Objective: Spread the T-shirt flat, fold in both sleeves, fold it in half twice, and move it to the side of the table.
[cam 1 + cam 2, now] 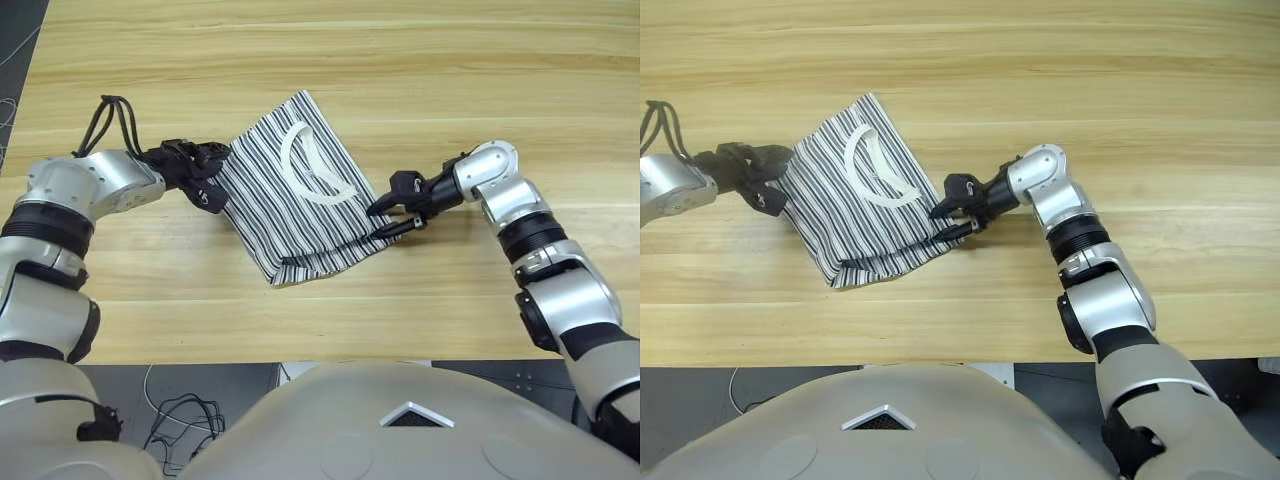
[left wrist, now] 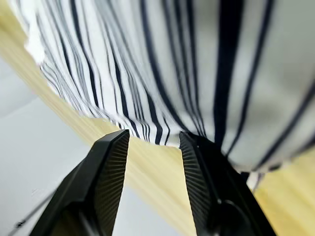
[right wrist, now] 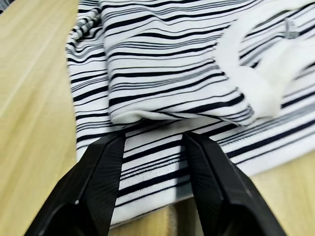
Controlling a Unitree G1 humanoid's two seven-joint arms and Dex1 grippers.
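A folded T-shirt (image 1: 290, 200), white with dark stripes and a white collar (image 1: 305, 170) on top, lies as a tilted square on the wooden table (image 1: 420, 80). My left gripper (image 1: 212, 185) sits at the shirt's left edge, open, with the striped hem just past its fingertips (image 2: 115, 147). At the shirt's right corner my right gripper (image 1: 385, 220) is open too, low over the table. Its two black fingers (image 3: 106, 167) straddle the lower layers of fabric (image 3: 157, 98) without closing on them.
Bare wood stretches behind the shirt and to both sides. The table's near edge (image 1: 300, 362) runs just in front of the shirt. Cables lie on the dark floor (image 1: 180, 420) below the edge.
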